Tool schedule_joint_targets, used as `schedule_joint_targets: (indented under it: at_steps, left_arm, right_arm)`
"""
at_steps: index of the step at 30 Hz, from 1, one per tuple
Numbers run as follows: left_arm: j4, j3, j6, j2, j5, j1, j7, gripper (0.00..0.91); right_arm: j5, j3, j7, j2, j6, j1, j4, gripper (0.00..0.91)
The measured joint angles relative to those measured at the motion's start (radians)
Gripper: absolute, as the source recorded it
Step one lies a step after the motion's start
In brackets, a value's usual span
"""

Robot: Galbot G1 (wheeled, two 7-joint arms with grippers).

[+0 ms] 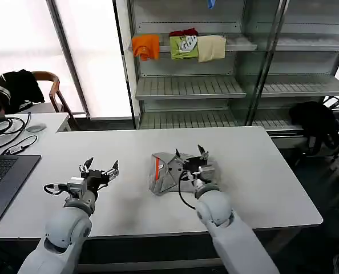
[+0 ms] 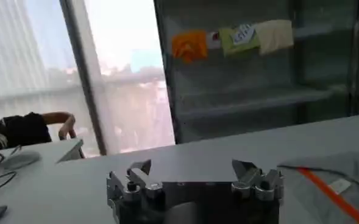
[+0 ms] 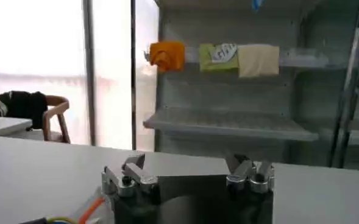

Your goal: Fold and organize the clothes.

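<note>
Both sets of jaws are standing wide apart, gripping nothing. The right gripper (image 1: pixel 189 154) is hovering directly above the folded light grey cotton shirt with an orange stripe (image 1: pixel 169 173), which is lying near the middle of the white rectangular table (image 1: pixel 261 177). The left gripper (image 1: pixel 103 167) is hanging over bare tabletop beside that shirt (clear of the cloth).

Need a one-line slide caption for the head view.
Both grippers open over the white table: right gripper above the folded light grey orange-striped shirt, left gripper hovering beside it.
</note>
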Motion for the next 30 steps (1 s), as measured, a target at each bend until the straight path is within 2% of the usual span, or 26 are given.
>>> schedule_joint_targets:
  at_steps: [16, 30]
  left_arm:
    - [-0.007, -0.026, 0.002, 0.009, -0.007, 0.033, 0.011, 0.907]
    - [-0.007, -0.031, 0.002, 0.012, -0.007, 0.047, 0.012, 0.907]
  right_arm:
    - [0.029, -0.05, 0.115, 0.146, -0.101, 0.052, -0.183, 0.907]
    - [0.064, -0.031, 0.149, 0.185, -0.13, 0.048, -0.237, 0.907]
